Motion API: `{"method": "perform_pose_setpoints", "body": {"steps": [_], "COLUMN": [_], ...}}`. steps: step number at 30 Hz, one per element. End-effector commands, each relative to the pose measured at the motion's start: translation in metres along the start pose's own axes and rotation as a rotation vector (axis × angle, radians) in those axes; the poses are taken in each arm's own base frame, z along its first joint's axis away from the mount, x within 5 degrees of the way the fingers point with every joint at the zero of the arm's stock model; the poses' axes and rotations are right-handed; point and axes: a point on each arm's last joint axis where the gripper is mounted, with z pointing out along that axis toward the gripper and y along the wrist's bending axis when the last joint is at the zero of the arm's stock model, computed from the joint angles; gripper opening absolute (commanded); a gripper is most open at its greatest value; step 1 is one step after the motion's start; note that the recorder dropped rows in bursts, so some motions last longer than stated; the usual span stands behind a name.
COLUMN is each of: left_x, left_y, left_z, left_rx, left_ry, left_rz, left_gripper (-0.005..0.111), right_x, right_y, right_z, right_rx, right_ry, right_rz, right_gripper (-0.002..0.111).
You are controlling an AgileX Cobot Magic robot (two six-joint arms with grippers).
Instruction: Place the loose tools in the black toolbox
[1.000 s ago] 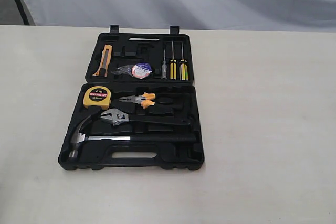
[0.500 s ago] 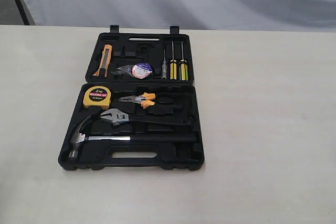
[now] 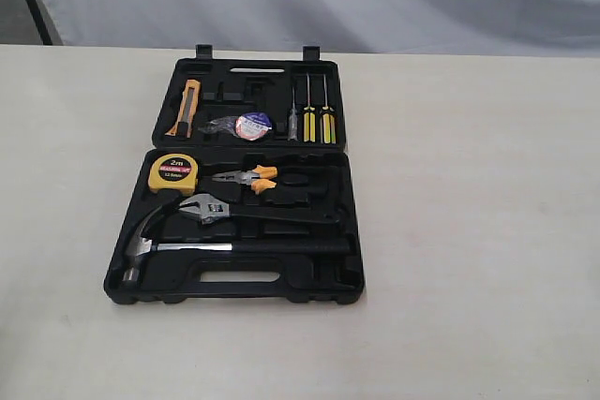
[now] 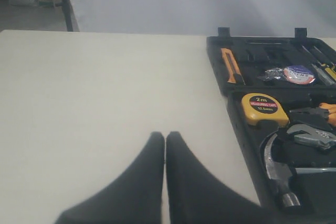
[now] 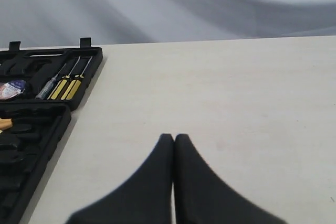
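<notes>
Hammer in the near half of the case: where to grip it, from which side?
Grip the hammer on its bare steel shaft just behind the head, coming straight down with jaws across the shaft. It lies flat in a recess of the toolbox, and the wrench lies close along its far side, so a side approach looks blocked.

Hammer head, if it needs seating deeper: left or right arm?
Left, probably. The hammer lies with its head at the left end of the toolbox, and the left wrist view shows it near the shut left gripper. The right gripper, also shut, sees no hammer.
</notes>
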Motion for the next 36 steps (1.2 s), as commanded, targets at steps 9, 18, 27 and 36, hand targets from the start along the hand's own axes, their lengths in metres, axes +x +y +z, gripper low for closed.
{"method": "perform_pose_setpoints", "body": {"steps": [9, 18, 27, 36], "left_x": [0.002, 0.002, 0.002, 0.002], "left_y": [0.0, 0.0, 0.0, 0.0], "left_z": [-0.001, -0.001, -0.001, -0.001], "left_rx": [0.014, 0.014, 0.014, 0.014], "left_ry": [-0.007, -0.007, -0.007, -0.007], "left_rz": [-0.022, -0.022, -0.022, -0.022], "left_gripper": [0.001, 0.001, 0.001, 0.001], "right_x": [0.038, 0.037, 0.038, 0.038], "right_y": [-0.008, -0.008, -0.008, -0.007], "right_z": [0.01, 0.01, 0.01, 0.01], "right_rx": [0.094, 0.089, 0.081, 0.081], "right_ry": [-0.055, -0.064, -0.044, -0.043], "right_rz": [0.013, 0.012, -0.05, -0.083], "right_gripper": [-0.001, -0.001, -0.001, -0.001]}}
